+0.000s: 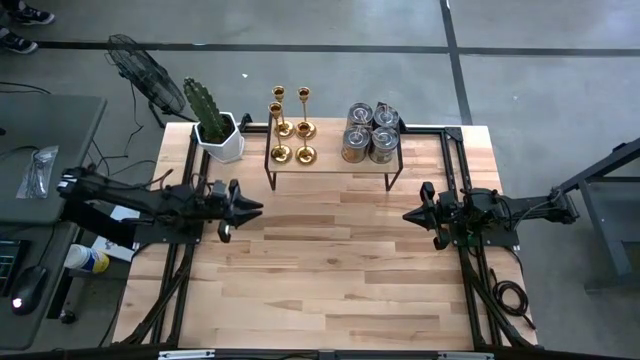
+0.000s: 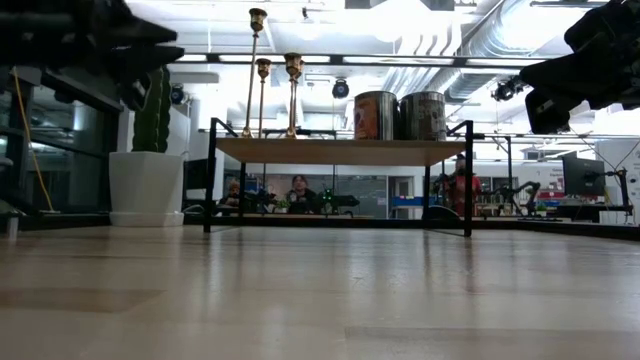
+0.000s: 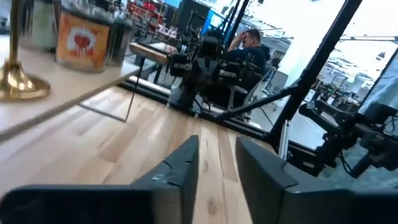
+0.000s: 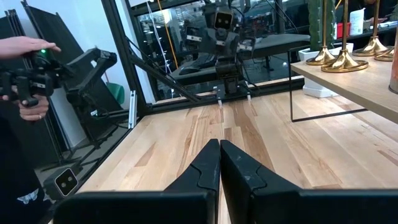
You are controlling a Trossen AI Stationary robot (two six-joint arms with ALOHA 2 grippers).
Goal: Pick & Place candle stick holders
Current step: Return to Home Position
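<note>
Several gold candlesticks (image 1: pixel 290 125) stand on their round bases on the left part of a black-framed wooden stand (image 1: pixel 330 161) at the table's far middle. Several squat silver cans (image 1: pixel 368 132) sit on its right part. My left gripper (image 1: pixel 258 208) hovers near the table's left edge, pointing level toward the right, and stands narrowly open (image 3: pixel 217 146) with nothing between its fingers. My right gripper (image 1: pixel 406 215) waits near the right edge, pointing left, shut (image 4: pixel 219 146) and empty. Both are nearer than the stand and clear of it.
A cactus in a white pot (image 1: pixel 220 135) stands just left of the stand. Bare wooden tabletop (image 1: pixel 330 270) stretches between the grippers and toward the near edge. Off the table are a fan (image 1: pixel 140 70) at the far left and a person's hand (image 4: pixel 25 46) on a controller.
</note>
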